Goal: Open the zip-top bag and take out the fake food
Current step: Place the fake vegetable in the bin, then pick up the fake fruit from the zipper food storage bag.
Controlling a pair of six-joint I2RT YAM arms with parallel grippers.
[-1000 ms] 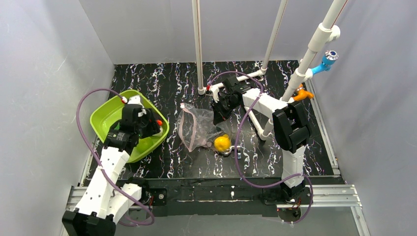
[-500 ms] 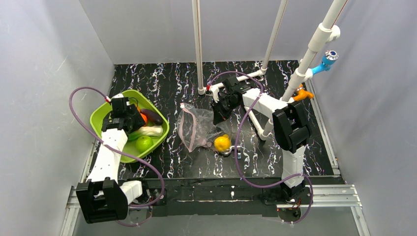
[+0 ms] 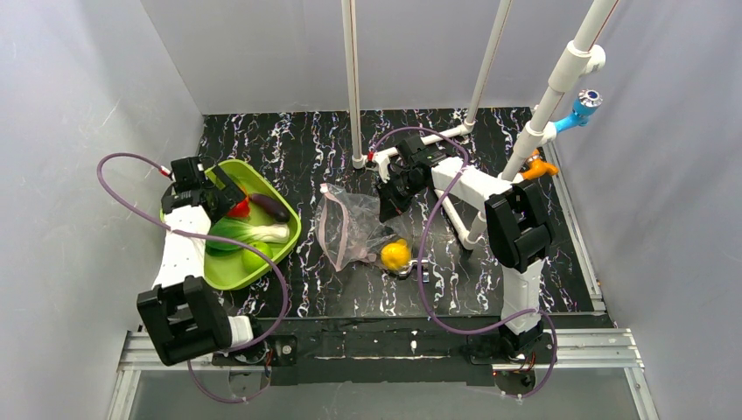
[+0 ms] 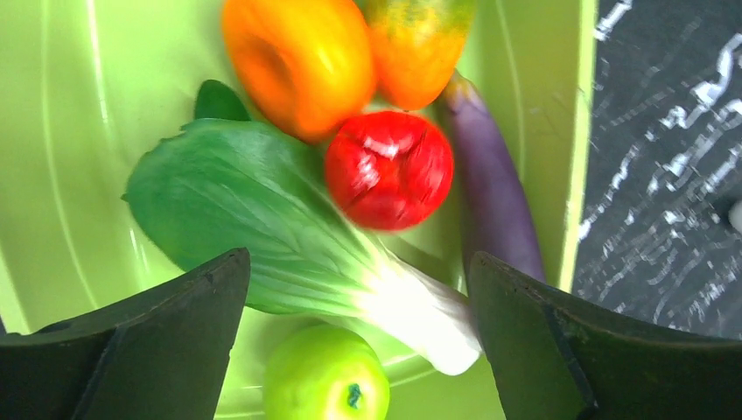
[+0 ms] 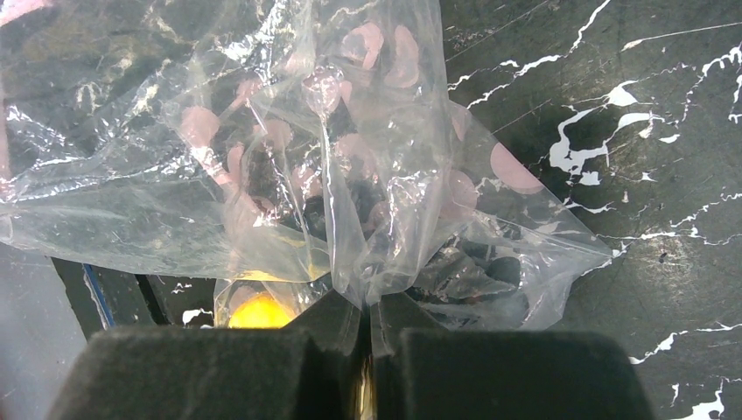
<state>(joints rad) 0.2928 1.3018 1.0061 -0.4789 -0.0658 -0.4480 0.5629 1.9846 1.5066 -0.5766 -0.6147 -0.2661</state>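
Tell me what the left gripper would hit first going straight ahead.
Probably the bok choy in the green tray; it lies between the open jaws of the left gripper. Depth is unclear.

Bare table (image 3: 337,293) lies between tray (image 3: 292,231) and zip-top bag (image 3: 346,229); white poles (image 3: 353,87) apparently crowd the far side.

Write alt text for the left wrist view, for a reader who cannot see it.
The open left gripper hovers over a green tray holding toy bok choy, an orange, a red piece, an eggplant and a green fruit. Dark marbled table shows at right.
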